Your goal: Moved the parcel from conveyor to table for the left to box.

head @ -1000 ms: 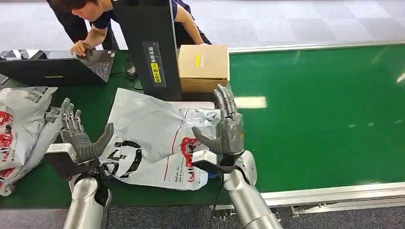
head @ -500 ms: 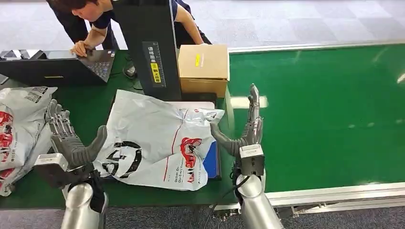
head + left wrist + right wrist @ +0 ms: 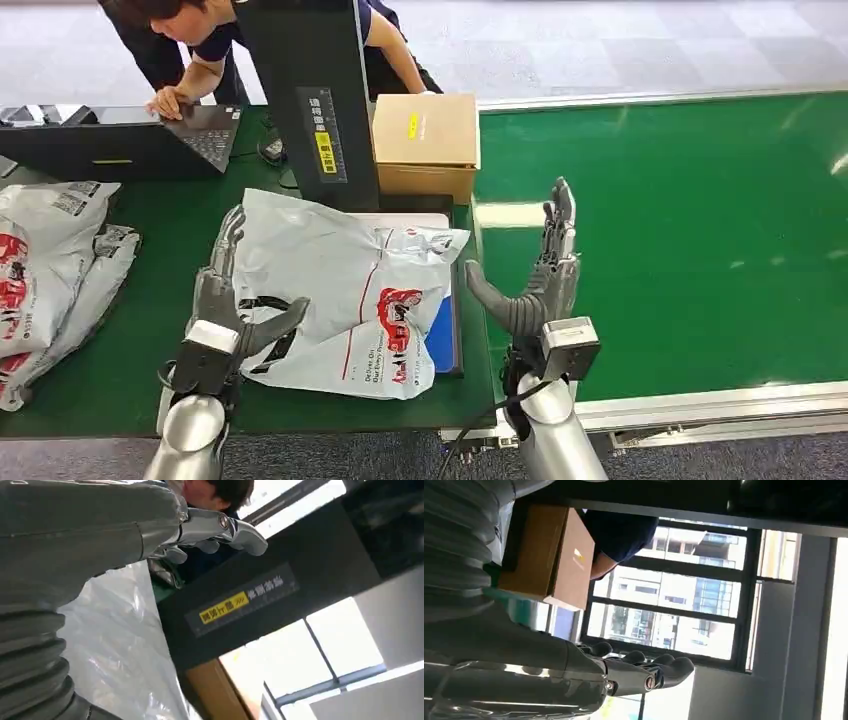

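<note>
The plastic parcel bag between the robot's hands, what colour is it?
The parcel bag is white-grey plastic with red and black printing, clearest in the head view.

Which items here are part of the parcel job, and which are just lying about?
Part of the job:
white parcel bag, on the table
left hand, open over the bag's left side
right hand, open over the green conveyor

Lying about:
cardboard box
other bags at the left
laptop, person's hand on it

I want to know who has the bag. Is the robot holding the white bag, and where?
Not clearly held. The left hand is moving over the white parcel bag's left side, fingers straight. The right hand is open, off it.
</note>
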Robot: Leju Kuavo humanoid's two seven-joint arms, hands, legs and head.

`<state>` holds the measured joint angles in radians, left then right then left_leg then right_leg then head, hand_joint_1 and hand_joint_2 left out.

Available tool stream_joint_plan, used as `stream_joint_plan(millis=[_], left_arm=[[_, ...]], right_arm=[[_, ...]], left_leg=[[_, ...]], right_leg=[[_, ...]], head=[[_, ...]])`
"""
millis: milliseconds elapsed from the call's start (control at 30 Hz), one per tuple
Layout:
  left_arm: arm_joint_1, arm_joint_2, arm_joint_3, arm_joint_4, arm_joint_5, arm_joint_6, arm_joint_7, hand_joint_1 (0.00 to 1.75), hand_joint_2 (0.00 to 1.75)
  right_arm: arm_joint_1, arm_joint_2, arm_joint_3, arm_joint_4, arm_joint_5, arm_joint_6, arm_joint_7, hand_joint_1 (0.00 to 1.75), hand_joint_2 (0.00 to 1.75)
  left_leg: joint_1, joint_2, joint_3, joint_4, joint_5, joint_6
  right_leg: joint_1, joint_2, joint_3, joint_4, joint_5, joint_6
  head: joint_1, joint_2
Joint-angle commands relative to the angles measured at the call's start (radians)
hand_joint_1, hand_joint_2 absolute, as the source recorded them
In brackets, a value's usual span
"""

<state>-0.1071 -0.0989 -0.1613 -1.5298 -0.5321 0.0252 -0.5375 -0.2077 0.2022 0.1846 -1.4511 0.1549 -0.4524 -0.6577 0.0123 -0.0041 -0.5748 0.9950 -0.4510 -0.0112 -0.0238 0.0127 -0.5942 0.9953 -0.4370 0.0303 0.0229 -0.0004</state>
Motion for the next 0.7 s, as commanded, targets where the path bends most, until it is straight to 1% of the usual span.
stream_joint_plan(millis=[33,67,100,133,200,400,500,567,700], left_arm=[[-0.070,0.055,-0.065,0.130,-0.032,-0.050,0.026,0.00,1.75],[-0.070,0.055,-0.065,0.132,-0.034,-0.053,0.027,0.00,1.75],[-0.067,0.054,-0.064,0.135,-0.037,-0.058,0.027,0.00,1.75],[-0.067,0.059,-0.069,0.141,-0.043,-0.069,0.031,0.00,1.75],[-0.064,0.060,-0.067,0.143,-0.042,-0.067,0.030,0.00,1.75],[-0.078,0.055,-0.088,0.227,-0.052,-0.117,0.050,0.00,1.75],[-0.102,0.055,-0.101,0.277,-0.063,-0.132,0.060,0.00,1.75],[-0.122,0.058,-0.110,0.312,-0.068,-0.142,0.069,0.00,1.75],[-0.152,0.063,-0.121,0.378,-0.074,-0.155,0.082,0.00,1.75]], right_arm=[[0.007,-0.019,-0.019,-0.019,0.005,0.007,0.009,0.00,1.75],[0.009,-0.019,-0.019,-0.020,0.006,0.009,0.010,0.00,1.75],[0.012,-0.019,-0.020,-0.019,0.007,0.012,0.011,0.00,1.75],[0.012,-0.020,-0.020,-0.016,0.008,0.017,0.012,0.00,1.75],[0.014,-0.019,-0.020,-0.014,0.008,0.017,0.012,0.00,1.75],[-0.012,-0.010,-0.020,0.018,0.007,0.029,0.012,0.00,1.75],[-0.027,-0.009,-0.018,0.032,0.006,0.032,0.013,0.00,1.75],[-0.039,-0.009,-0.018,0.043,0.005,0.032,0.014,0.00,1.75],[-0.050,-0.010,-0.012,0.052,0.005,0.033,0.017,0.00,1.75]], left_leg=[[0.000,-0.002,0.004,-0.002,0.000,0.000],[0.000,-0.003,0.005,-0.003,0.001,0.001],[0.000,-0.002,0.002,-0.002,0.000,0.000],[0.000,-0.002,0.004,-0.003,0.000,0.001],[0.000,-0.001,0.002,-0.001,0.000,0.000],[0.000,-0.002,0.004,-0.003,0.001,0.000],[0.000,-0.001,0.002,-0.001,0.000,0.000],[0.000,-0.001,0.005,-0.003,0.001,0.001],[0.000,-0.001,0.003,-0.002,0.001,0.000]], right_leg=[[0.000,-0.004,0.004,-0.002,-0.001,-0.002],[0.000,-0.004,0.006,-0.002,-0.001,-0.003],[0.000,-0.003,0.003,-0.001,-0.001,-0.001],[0.001,-0.003,0.005,-0.002,-0.001,-0.002],[0.000,-0.002,0.002,-0.001,-0.001,-0.001],[0.000,-0.004,0.005,-0.002,0.000,-0.003],[0.000,-0.002,0.002,-0.001,0.000,-0.001],[0.000,-0.003,0.005,-0.002,0.000,-0.003],[0.000,-0.003,0.004,-0.001,0.000,-0.002]], head=[[0.000,0.000],[0.000,0.000],[0.000,0.000],[0.000,0.000],[0.000,0.000],[0.000,0.000],[0.000,0.000],[0.000,0.000],[0.000,0.000]])
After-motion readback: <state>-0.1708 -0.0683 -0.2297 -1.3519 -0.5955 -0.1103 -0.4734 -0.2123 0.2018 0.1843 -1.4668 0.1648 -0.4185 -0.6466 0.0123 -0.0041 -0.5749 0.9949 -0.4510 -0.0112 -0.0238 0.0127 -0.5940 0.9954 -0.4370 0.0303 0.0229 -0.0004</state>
